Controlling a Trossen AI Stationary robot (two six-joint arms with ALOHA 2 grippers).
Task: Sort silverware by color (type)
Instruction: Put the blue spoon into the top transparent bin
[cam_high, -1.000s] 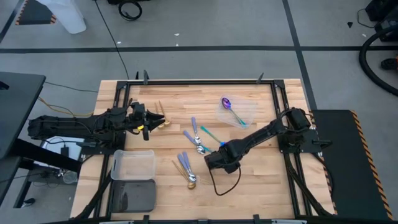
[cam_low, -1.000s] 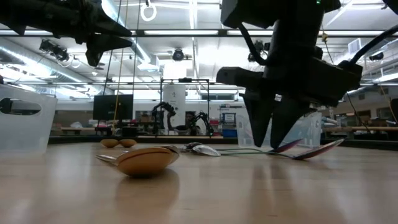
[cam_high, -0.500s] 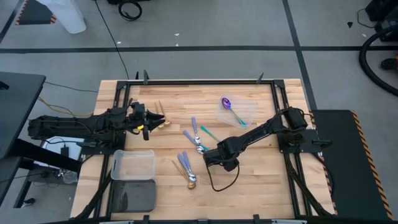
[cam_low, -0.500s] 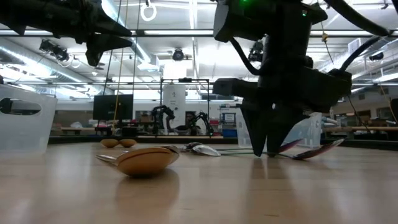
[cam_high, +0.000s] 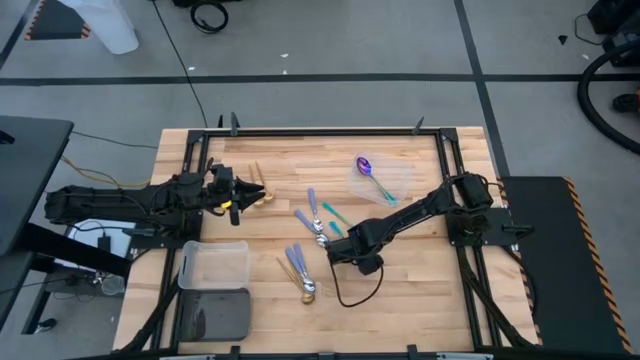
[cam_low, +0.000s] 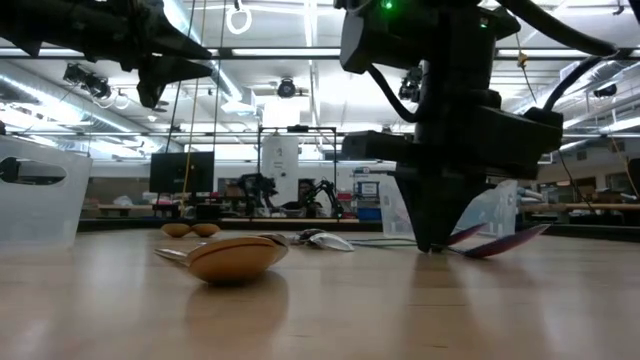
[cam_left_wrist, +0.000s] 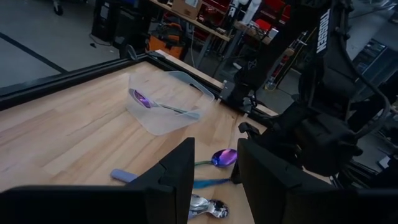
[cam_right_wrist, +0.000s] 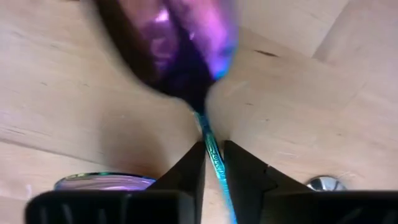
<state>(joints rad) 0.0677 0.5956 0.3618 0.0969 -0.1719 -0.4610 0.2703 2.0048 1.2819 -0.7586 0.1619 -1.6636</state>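
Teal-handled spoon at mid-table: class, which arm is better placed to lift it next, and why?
Right. The right gripper already straddles the teal-handled spoon at its neck; the left gripper hovers over the gold spoons, farther away.

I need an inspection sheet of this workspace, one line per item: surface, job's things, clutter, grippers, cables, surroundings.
Surface: wooden table with a dark frame.
Job's things: one purple-blue spoon lies in a clear container; another purple-blue spoon lies at the right gripper; lavender-handled utensils and gold spoons lie loose.
Clutter: clear bin and a dark bin at the near left.
Grippers: right gripper is down at the table, fingers closing round the spoon's teal handle; left gripper waits at the left, raised above the table.
Cables: black cable loops from the right arm.
Surroundings: grey floor, lab benches behind.
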